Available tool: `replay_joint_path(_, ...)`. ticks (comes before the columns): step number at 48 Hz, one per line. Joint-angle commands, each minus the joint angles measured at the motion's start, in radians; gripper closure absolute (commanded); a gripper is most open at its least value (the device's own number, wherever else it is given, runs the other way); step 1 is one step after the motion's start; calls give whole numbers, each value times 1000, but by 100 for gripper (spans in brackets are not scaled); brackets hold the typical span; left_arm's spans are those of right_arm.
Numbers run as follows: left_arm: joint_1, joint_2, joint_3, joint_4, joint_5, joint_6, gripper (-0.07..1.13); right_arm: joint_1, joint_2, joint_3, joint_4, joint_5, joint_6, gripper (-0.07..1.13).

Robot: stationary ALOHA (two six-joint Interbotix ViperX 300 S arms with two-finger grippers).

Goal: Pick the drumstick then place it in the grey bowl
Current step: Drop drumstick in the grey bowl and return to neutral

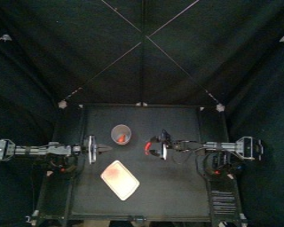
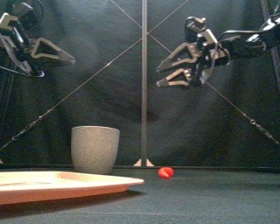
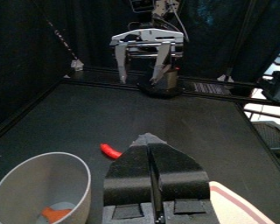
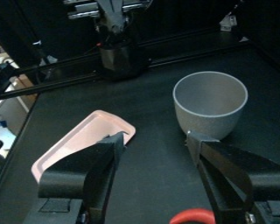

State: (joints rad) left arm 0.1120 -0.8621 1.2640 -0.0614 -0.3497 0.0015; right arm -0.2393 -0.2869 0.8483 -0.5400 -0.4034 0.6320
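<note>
Left gripper (image 3: 150,144): jaws pressed together, holding nothing, raised over the bench (image 1: 169,182) just left of the grey cup (image 1: 121,135). Right gripper (image 4: 154,140): jaws apart, empty, raised right of the cup, over a small red toy (image 2: 166,172) lying on the bench. Inside the cup, at its bottom, the orange drumstick (image 3: 57,213). Nearer, left of centre, the pink tray (image 1: 121,180).
</note>
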Motion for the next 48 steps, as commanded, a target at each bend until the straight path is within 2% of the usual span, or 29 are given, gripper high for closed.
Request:
replay_joint_path(1, 5, 0, -20, -2, -12, 2, 108, 6, -80, 32, 6, -15, 0, 13)
replay_joint_path(48, 14, -3, -11, -21, -38, 0, 108, 17, -112, 77, 9, -17, 9, 13)
